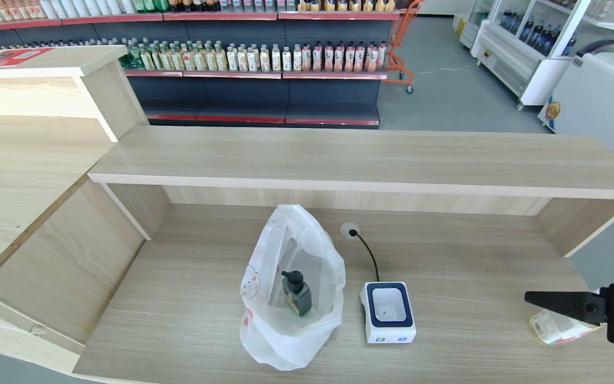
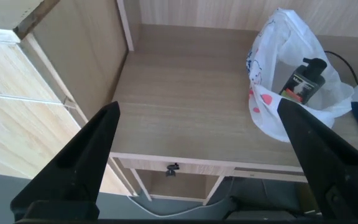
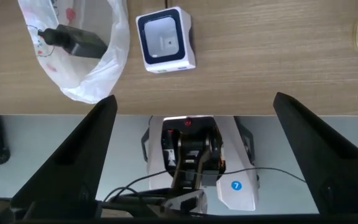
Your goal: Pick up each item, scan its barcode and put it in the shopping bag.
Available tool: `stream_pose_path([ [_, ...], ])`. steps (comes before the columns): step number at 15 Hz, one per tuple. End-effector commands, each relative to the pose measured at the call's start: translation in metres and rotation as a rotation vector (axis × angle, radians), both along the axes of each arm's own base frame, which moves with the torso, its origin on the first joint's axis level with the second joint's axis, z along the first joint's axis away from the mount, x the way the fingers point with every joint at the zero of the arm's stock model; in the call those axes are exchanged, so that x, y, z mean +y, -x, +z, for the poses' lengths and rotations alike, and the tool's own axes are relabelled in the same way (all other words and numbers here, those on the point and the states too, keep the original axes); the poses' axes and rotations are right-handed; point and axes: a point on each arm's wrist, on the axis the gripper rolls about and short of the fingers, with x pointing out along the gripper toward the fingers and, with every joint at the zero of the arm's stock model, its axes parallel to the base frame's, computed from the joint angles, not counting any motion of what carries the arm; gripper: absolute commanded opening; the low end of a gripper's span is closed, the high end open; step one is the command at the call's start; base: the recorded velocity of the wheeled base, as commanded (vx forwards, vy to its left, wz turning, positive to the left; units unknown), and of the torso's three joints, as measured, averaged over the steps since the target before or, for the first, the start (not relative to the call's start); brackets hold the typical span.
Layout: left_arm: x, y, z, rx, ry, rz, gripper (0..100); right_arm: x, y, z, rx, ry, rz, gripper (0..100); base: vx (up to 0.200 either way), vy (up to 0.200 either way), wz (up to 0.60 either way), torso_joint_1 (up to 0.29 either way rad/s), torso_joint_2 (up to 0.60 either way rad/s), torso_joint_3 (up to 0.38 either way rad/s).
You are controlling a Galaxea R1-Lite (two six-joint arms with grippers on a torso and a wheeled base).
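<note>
Looks like time to grab the pale labelled item [image 1: 555, 326] at the counter's [image 1: 472, 277] right edge, well apart from the scanner [image 1: 388, 312] and the shopping bag [image 1: 264, 341], dark pump bottle [image 1: 296, 294] already inside; best to drop squarely over it, pinch the narrow sides, leave the label free. Right gripper [image 3: 194, 102] spread wide, empty, near the item; left gripper [image 2: 197, 109] wide open too, holding nothing, out past the bag's left.
</note>
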Motion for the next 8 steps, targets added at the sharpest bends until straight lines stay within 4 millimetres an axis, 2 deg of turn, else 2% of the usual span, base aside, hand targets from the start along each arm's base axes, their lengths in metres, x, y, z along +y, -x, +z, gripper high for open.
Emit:
stream_pose_path([
  [1, 0.0, 0.0, 0.0, -0.001, 0.001, 0.0, 100, -0.0011, 0.0029, 0.0002, -0.007, -0.002, -0.001, 100, -0.2, 0.0, 0.0, 0.007, 0.01, 0.002],
  [7, 0.0, 0.0, 0.0, -0.001, -0.006, 0.0, 100, -0.009, 0.0051, -0.0046, 0.035, -0.001, -0.069, 100, -0.2, 0.0, 0.0, 0.003, 0.01, 0.002],
  [8, 0.0, 0.0, 0.0, -0.001, -0.007, 0.0, 100, -0.0101, 0.0048, -0.0042, 0.033, -0.001, -0.077, 100, 0.0, 0.0, 0.0, 0.0, 0.0, 0.0],
])
